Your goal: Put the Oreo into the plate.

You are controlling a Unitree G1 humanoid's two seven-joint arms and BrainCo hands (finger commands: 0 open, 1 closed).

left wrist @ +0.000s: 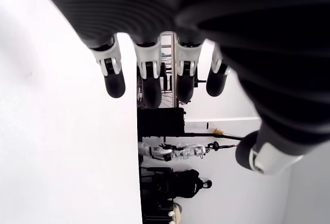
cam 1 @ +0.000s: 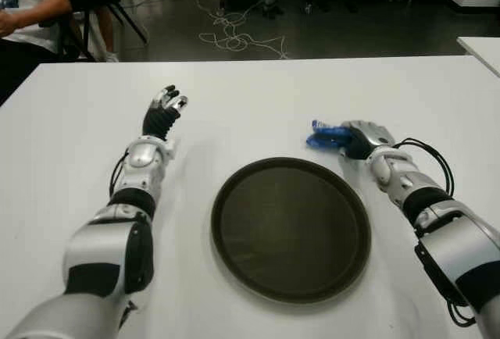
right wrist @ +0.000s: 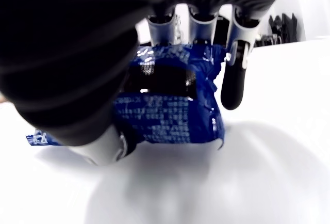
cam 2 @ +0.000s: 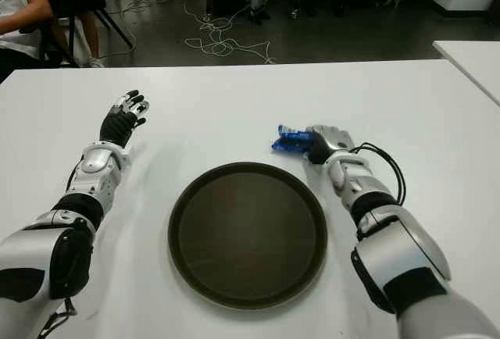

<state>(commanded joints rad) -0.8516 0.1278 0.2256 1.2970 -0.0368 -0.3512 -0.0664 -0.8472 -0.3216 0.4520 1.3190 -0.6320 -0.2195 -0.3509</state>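
In the eye views, the blue Oreo packet (cam 1: 324,135) is seen just beyond the far right rim of the dark round plate (cam 1: 291,228) on the white table (cam 1: 258,105), covered by the right hand (cam 1: 361,138), while the left hand (cam 1: 164,111) is kept idle to the plate's left, presumably so the path is left free. In the left wrist view, its 4 fingers (left wrist: 114,77) and thumb are shown relaxed around nothing. In the right wrist view, the packet is wrapped by the thumb and curled fingers (right wrist: 234,74), a grip apparently meant for lifting it across into the plate; it cannot be told whether it is off the table.

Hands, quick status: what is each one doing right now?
Left hand: open, holding nothing, left of the plate.
Right hand: fingers closed around the blue Oreo pack, on the table beyond the plate's rim.
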